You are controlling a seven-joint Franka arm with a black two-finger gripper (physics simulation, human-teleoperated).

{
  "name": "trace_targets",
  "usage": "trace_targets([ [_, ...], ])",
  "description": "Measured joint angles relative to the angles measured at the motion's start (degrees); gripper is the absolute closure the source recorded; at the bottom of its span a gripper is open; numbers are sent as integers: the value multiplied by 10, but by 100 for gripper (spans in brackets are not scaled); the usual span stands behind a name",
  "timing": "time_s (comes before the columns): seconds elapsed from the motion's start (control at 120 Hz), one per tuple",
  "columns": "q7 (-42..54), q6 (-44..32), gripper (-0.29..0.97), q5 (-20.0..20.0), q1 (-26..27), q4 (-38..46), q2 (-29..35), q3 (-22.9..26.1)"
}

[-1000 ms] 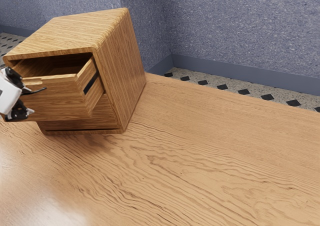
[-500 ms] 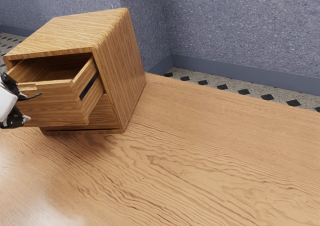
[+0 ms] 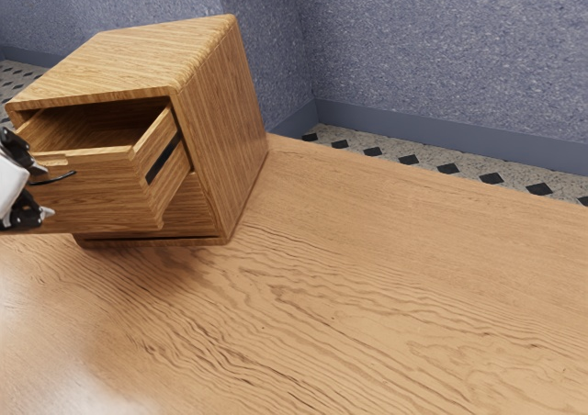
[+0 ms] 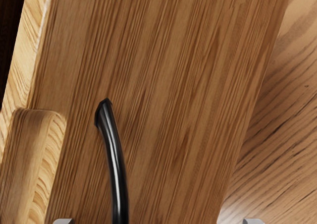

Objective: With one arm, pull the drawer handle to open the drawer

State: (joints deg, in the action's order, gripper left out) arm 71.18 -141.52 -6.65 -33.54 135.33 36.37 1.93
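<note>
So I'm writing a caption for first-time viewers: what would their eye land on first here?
The wooden cabinet at the exterior view's upper left, standing on the table with its drawer partly open. Next comes the gripper at that view's left edge, right at the drawer front, and in the wrist view the curved black handle standing out against the wood.

You have a cabinet and drawer of light wood, straight-grained and satin-smooth. The handle just ahead of your gripper is glossy black, metal or plastic. The table is polished wood with a sheen; the wall looks rough, speckled, matt.
</note>
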Motion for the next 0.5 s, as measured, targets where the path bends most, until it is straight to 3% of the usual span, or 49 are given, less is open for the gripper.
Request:
trace_targets([
  [0.183,0,0,26,6,6,-14,5,10],
  [0.242,0,15,26,9,9,-75,8,43],
  [0.358,-32,172,18,34,33,-325,-9,171],
  [0.5,-166,365,10,99,173,-389,-82,220],
])
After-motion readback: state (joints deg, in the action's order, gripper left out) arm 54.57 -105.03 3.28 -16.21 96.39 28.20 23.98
